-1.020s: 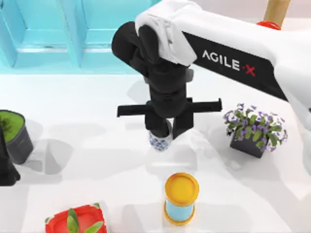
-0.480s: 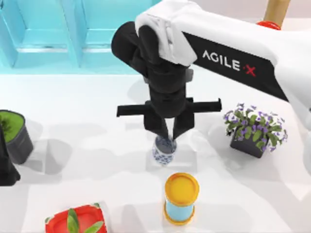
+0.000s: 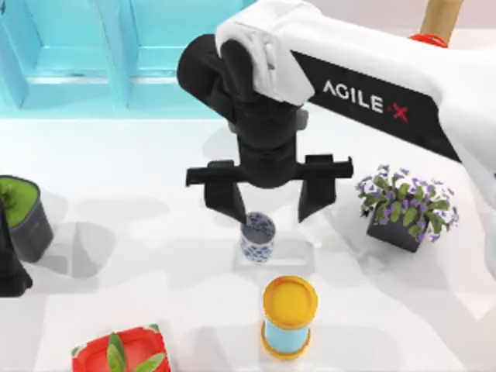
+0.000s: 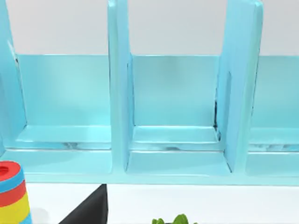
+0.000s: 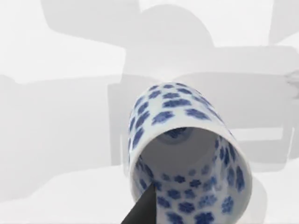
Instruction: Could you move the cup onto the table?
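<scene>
We saw the cup [image 3: 257, 237] standing upright on the white bench [image 3: 155, 170], just behind the yellow-topped canister [image 3: 288, 316] — our right gripper [image 3: 270, 203] hung above it, jaws spread wide and released. Our left arm [image 3: 11, 263] sat parked at the left edge.

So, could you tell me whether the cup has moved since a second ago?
Yes. The cup has shifted slightly toward the yellow-topped canister in the top view, and now stands on the table, released by the right tool, whose fingers are open.
</scene>
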